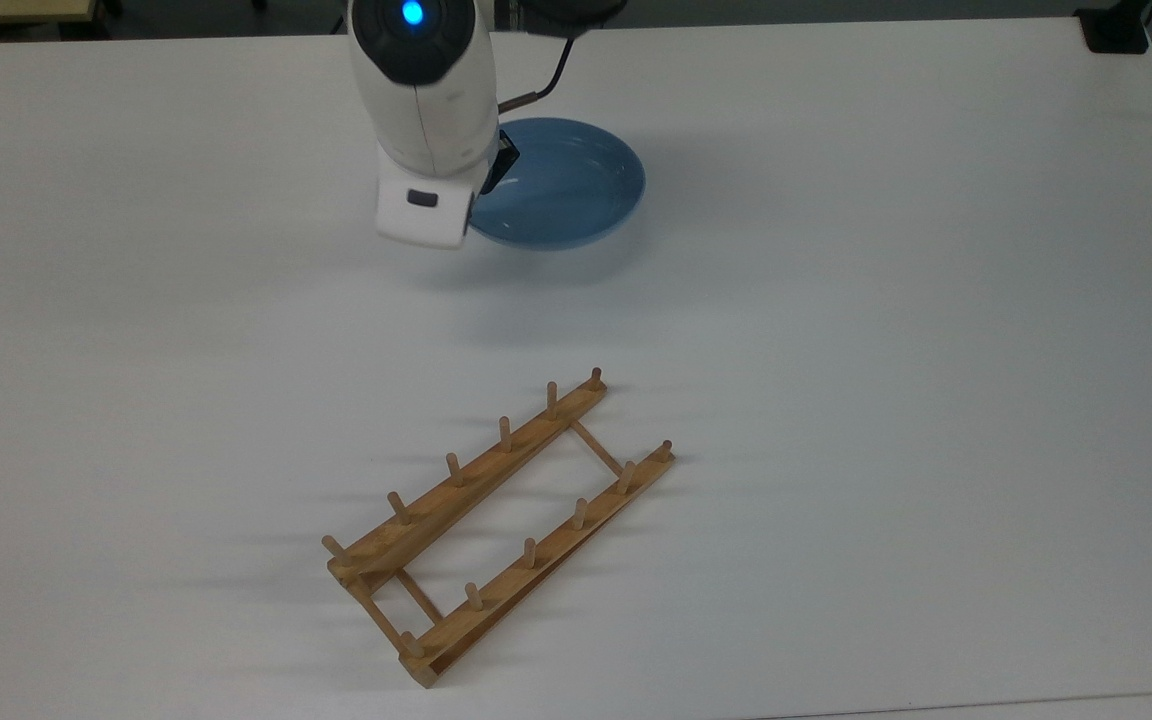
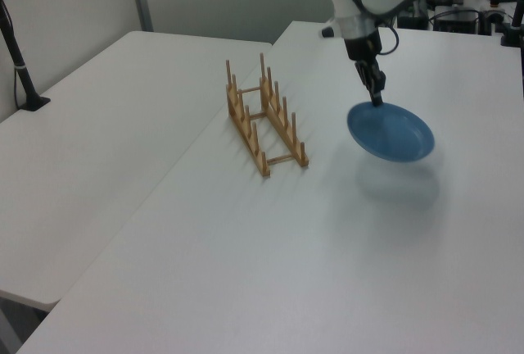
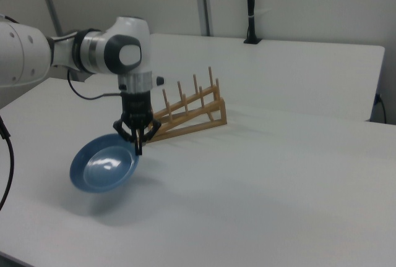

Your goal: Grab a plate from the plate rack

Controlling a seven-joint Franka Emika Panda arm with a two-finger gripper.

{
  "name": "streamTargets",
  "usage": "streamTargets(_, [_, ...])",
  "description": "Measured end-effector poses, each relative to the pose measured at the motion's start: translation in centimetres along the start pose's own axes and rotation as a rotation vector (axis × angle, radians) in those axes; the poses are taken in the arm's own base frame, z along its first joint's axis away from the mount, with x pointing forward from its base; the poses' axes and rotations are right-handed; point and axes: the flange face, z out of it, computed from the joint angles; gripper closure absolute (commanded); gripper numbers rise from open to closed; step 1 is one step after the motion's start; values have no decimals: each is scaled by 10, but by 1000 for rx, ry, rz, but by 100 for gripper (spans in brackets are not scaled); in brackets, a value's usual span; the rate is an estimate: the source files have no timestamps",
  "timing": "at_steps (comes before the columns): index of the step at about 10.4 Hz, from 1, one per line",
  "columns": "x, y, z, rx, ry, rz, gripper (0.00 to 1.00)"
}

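Observation:
The light-blue plate (image 1: 566,185) (image 2: 391,131) (image 3: 103,167) hangs tilted a little above the white table, held by its rim. My gripper (image 2: 377,98) (image 3: 137,150) is shut on that rim; in the top view the arm's white wrist covers it. The wooden plate rack (image 1: 496,515) (image 2: 262,116) (image 3: 185,114) stands on the table with nothing between its pegs, well apart from the plate. In the top view the plate is above the rack, toward the table's far side.
The white table (image 1: 886,350) spreads wide around the rack and plate. A black post (image 2: 20,67) (image 3: 250,7) is clamped at a table edge. A black cable (image 1: 546,75) runs from the arm's wrist. Equipment sits beyond the table (image 2: 442,10).

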Motion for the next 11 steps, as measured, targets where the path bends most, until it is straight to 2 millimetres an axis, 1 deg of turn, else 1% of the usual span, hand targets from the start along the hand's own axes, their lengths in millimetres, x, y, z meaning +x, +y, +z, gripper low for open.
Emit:
streamTargets(1, [2, -2, 20, 24, -33, -38, 100])
streamTargets(3, [15, -5, 56, 62, -86, -73, 100])
streamTargets(5, [29, -11, 81, 82, -124, -93, 100])
streamTargets(6, [33, -13, 88, 88, -135, -99, 79])
streamTargets(8, [34, -10, 95, 93, -145, -73, 46])
streamTargets(9, [34, -9, 97, 93, -149, -40, 20])
streamTargets(10, [33, -7, 96, 89, -150, -3, 0])
streamTargets(11, [33, -5, 93, 75, -150, 37, 0])
